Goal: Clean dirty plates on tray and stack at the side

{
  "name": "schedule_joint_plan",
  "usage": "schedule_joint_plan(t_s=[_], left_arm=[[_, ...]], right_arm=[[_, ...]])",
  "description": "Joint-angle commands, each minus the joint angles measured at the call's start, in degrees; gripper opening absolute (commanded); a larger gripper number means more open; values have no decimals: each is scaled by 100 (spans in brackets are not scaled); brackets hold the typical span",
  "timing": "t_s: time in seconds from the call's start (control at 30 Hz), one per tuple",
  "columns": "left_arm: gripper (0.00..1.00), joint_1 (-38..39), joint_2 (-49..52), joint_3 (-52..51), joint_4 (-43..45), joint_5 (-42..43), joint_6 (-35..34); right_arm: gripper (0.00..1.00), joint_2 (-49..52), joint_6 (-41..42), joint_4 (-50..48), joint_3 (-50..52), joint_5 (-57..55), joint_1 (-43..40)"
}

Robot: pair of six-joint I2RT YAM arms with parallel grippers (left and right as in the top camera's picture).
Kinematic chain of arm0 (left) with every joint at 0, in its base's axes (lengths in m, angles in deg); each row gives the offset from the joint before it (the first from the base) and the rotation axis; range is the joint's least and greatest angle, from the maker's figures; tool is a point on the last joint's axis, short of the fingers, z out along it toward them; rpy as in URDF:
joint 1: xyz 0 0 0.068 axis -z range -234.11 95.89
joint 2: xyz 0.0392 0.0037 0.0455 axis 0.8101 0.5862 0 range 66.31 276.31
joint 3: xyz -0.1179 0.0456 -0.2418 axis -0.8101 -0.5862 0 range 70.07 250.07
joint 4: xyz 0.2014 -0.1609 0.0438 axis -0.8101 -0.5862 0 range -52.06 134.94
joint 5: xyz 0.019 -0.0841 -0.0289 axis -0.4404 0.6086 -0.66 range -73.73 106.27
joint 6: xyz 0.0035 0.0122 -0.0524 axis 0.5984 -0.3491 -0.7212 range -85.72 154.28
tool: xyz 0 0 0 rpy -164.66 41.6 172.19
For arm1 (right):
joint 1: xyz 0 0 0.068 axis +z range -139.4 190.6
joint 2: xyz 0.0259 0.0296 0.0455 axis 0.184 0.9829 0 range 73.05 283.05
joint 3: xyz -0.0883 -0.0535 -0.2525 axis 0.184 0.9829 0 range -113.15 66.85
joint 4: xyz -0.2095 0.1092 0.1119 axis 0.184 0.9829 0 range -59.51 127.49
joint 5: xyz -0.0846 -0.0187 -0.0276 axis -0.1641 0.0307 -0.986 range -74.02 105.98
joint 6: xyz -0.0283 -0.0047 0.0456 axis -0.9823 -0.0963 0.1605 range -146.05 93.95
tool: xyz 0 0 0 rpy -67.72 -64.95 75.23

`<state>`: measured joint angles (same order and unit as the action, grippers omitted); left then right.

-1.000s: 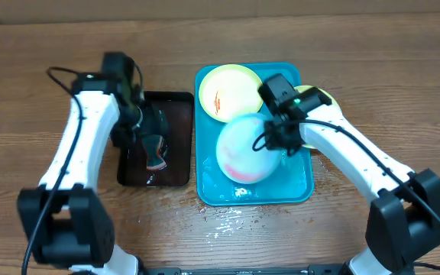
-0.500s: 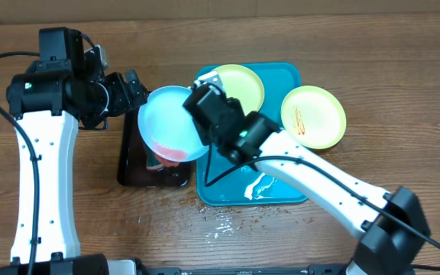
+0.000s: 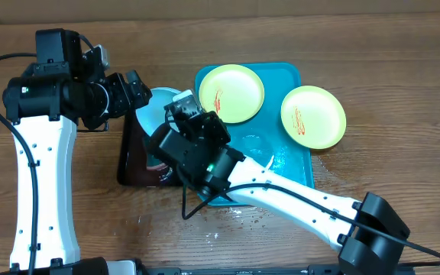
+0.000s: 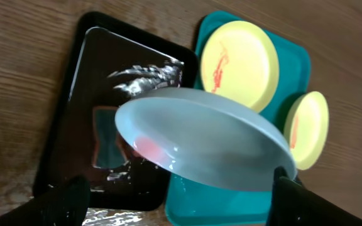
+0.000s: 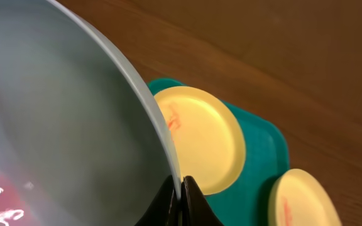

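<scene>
On the tray point(image 3: 283, 74), one smeared plate point(image 3: 231, 93); second plate point(image 3: 313, 116) overlapping its rim.

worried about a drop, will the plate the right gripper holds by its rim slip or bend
The plate seems stiff: pinched only at its rim by the right gripper, it shows no sag. Wet glints suggest it could slip or pivot.

Plate point(image 3: 231, 93) on tray point(image 3: 289, 160), second plate point(image 3: 313, 116) overhanging
</scene>
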<state>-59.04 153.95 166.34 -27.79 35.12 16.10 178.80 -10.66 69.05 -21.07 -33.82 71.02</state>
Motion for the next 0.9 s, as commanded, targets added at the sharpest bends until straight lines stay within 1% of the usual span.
schedule_joint_plan(t_s=[0.0,0.13,0.27,0.53,0.67,0.77,0.87], left_arm=[[93,-44,-269,280,-11,372,85],[96,-50,-459,334,66,345,109],[97,-127,-599,334,76,343,118],[96,-188,-660,337,87,417,146],[96,-286,-723,448,149,549,146],[98,-398,-772,581,146,647,149],[99,-472,-824,667,125,669,149]], right_arm=[[4,-61,-197,-13,-103,-605,164],[4,-61,-240,-13,-103,-890,221],[4,-61,-238,-17,-103,-892,221],[4,-61,-240,-57,-103,-938,238],[4,-61,-341,-197,-103,-1722,245],[4,-61,-542,-258,-103,-1360,321],[4,-61,-476,-297,-103,-1687,326]])
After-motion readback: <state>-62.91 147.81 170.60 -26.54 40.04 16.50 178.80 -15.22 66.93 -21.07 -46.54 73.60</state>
